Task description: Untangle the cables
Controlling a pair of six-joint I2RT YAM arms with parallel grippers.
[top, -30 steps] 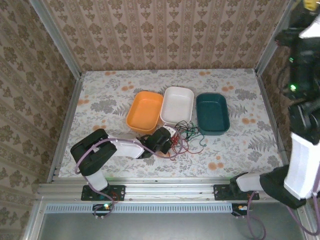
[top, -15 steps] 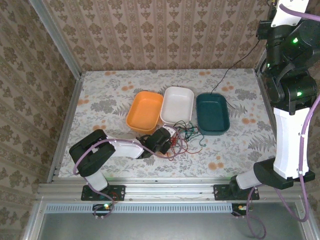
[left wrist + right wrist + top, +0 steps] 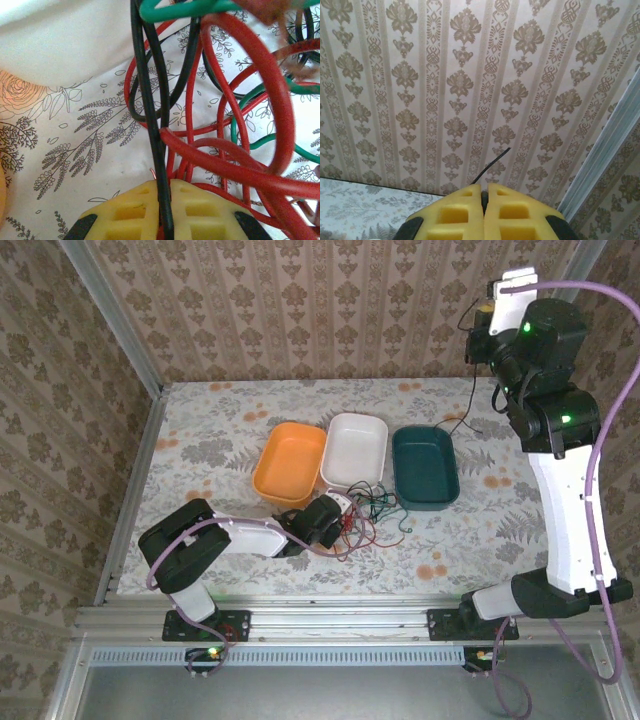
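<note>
And there we had the cables (image 3: 372, 508), red, green and black, in a loose knot on the table (image 3: 220, 430), just in front of the white tray (image 3: 356, 448). The knot's long axis ran side to side along that tray's near rim, stretching rightwards to a green end that hooked round in front of the teal tray (image 3: 425, 466), the white tray's right-hand neighbour. The orange tray (image 3: 290, 462) sat on the white tray's left.

Down low, the left gripper (image 3: 342, 514) was buried in the left end of the knot, right at the white tray's near corner. From its wrist we saw the left gripper (image 3: 162, 200) with its yellow pads (image 3: 125, 212) pinched together on a black cable (image 3: 150, 100), which ran straight up and away from them while red loops curled off to the right.

High up and well to the right of the white tray, the right gripper (image 3: 484, 192) was squeezed tight on a black strand (image 3: 491, 164), a short end poking up and to the right. From above, that strand (image 3: 472, 395) hung nearly vertical from the right gripper (image 3: 480, 322), then bent towards the teal tray's far corner.
</note>
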